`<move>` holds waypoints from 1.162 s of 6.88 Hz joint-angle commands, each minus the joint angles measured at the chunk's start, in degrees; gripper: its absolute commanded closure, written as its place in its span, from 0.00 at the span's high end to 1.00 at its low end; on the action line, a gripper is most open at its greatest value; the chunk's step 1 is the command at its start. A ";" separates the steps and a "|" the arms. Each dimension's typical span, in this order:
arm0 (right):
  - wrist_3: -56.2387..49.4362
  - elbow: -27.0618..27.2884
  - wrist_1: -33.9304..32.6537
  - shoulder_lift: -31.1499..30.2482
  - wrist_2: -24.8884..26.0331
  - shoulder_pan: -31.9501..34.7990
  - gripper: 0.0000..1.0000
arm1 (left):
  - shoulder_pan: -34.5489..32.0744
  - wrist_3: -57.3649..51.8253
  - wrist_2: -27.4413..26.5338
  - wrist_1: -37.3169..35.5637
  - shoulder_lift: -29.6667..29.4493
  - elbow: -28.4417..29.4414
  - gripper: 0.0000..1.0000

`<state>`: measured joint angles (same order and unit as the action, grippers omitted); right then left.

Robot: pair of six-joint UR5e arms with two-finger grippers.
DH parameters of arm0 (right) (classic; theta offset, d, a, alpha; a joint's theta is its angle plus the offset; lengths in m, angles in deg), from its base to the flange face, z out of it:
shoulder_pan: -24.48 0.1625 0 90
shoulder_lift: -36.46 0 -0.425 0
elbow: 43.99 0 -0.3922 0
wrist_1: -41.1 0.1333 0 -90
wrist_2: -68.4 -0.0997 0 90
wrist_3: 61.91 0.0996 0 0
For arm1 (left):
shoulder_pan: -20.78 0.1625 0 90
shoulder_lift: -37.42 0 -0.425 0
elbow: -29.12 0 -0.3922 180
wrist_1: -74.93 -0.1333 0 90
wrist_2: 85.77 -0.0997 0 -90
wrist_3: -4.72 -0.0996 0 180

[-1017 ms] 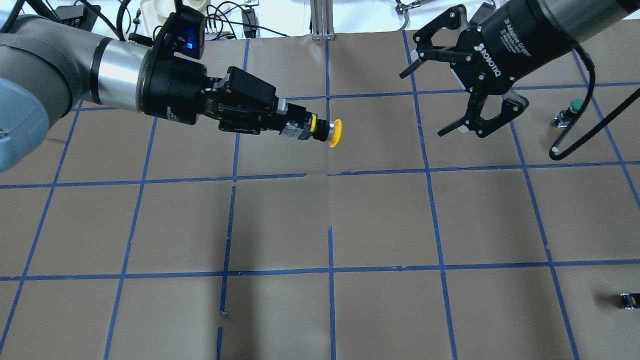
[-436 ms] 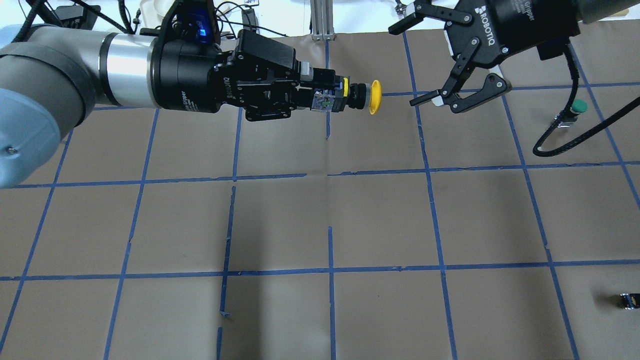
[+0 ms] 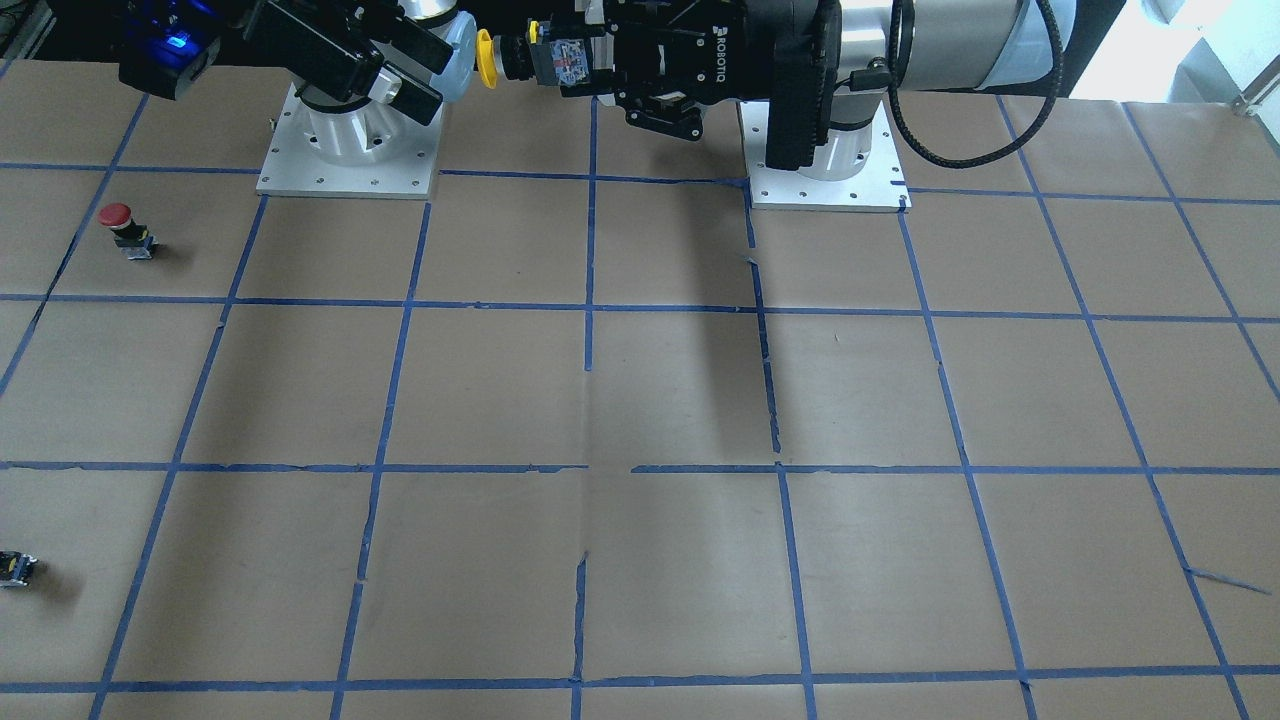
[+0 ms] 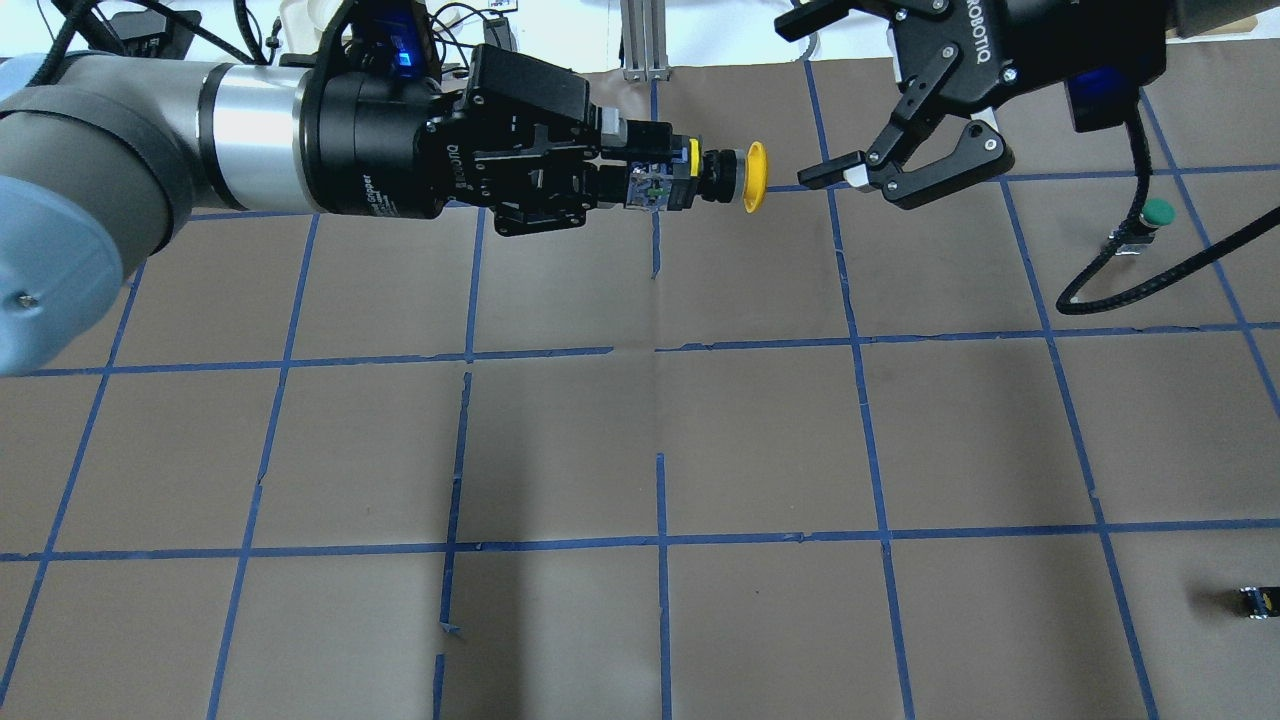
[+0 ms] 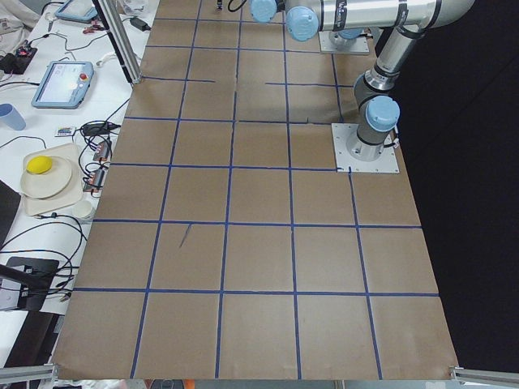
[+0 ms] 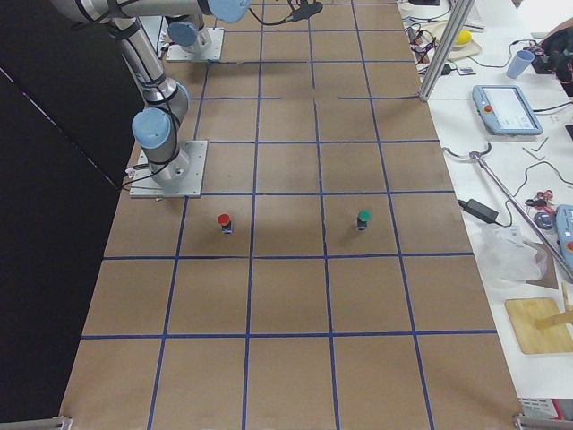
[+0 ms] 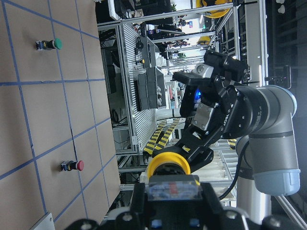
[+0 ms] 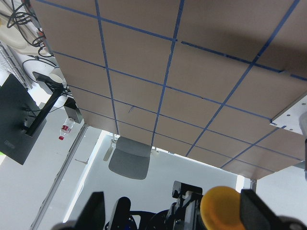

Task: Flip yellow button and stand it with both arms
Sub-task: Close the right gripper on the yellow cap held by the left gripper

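My left gripper (image 4: 640,180) is shut on the greyish contact block of the yellow button (image 4: 754,177) and holds it level, high above the table, cap pointing at the right arm. It shows in the front view too (image 3: 485,58), with the left gripper (image 3: 575,55) to the right of it. My right gripper (image 4: 795,105) is open and empty; its lower fingertip (image 4: 812,182) is just right of the cap, apart from it. In the right wrist view the cap (image 8: 220,208) sits between the spread fingers (image 8: 96,213). The left wrist view shows the cap (image 7: 169,165) facing the right gripper.
A green-capped button (image 4: 1152,214) stands on the brown, blue-taped table at the far right. A red-capped button (image 3: 119,217) stands near the right arm's base plate (image 3: 345,160). Only this button's base shows at the right edge of the top view.
The left arm has carried the yellow button up and to the right. The right gripper has swung back and turned, still open, so its lower finger now lies close to the cap.
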<state>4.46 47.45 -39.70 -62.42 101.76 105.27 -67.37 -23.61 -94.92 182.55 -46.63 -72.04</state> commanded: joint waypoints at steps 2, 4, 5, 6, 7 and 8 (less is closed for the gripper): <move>1.04 2.68 0.21 -1.40 1.42 0.59 1.00 | 0.00 0.02 -0.17 -0.04 -0.25 0.00 0.02; 1.83 5.75 0.38 -3.16 1.11 0.68 1.00 | 0.00 0.11 -0.17 -0.04 0.37 0.09 0.02; 3.14 5.94 0.21 -2.65 -1.60 0.68 1.00 | 0.00 0.11 -0.08 -0.13 0.28 0.09 0.02; 3.50 5.85 0.12 -2.90 -2.85 0.68 1.00 | 0.00 0.02 -0.17 -0.04 0.37 0.09 0.02; 3.76 5.94 0.29 -2.99 -4.16 1.29 1.00 | 0.00 0.11 -0.08 -0.04 0.46 0.17 0.02; 4.46 5.94 0.29 -2.99 -4.26 2.25 1.00 | -0.09 0.11 -0.08 0.05 0.63 0.09 0.02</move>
<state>8.23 53.34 -39.45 -65.36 98.18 106.60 -67.40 -23.52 -95.02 182.53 -46.15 -71.92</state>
